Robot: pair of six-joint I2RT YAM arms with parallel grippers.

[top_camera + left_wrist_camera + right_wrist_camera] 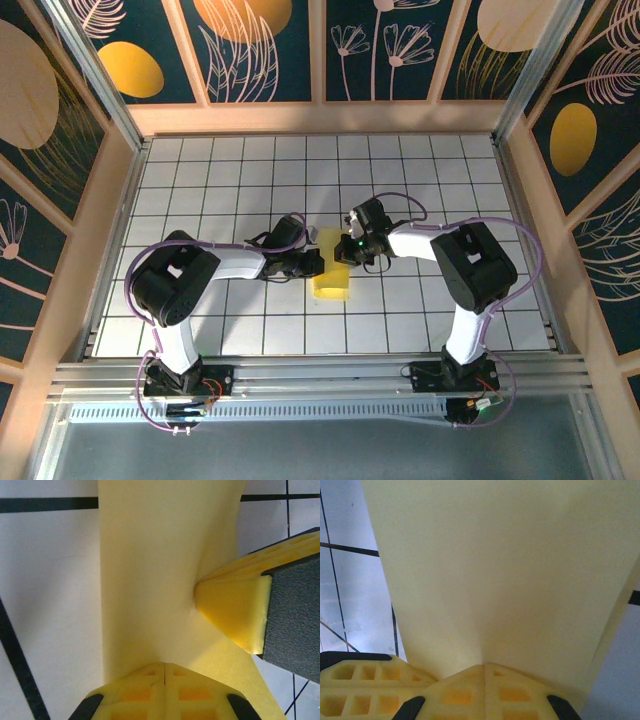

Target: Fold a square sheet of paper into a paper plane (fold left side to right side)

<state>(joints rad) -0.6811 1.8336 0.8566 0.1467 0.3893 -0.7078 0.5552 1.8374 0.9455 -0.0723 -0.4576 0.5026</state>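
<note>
Step in hand judged to be the left-to-right fold, part way through.

Found square sheet of paper (331, 282) near the middle of the counter (200, 200), a little toward the near edge. Looked narrower than square from above, so probably doubled over or partly raised; could not tell which, nor whether any crease was set.

Saw left fingers (157, 687) pressed together and clamped on the sheet, with pale yellow paper running straight out from the closed tips. Saw right fingers (477, 687) likewise together and clamped on the sheet, which spread up and away from the tips like a fan.

From above, placed the left pair at the sheet's left side and the right pair at its far right part, the two just beside each other. In the left wrist view, noted the right pair touching the paper, which dimpled where the tip met it.

Judged good practice for the step:
- keep both pinches level, so the carried edge travels without twisting
- bring that edge squarely onto the right edge before lowering
- avoid pulling the pinches apart, since thin paper would buckle or tear
- release only once the sheet lay flat, then press along the fold.
</note>
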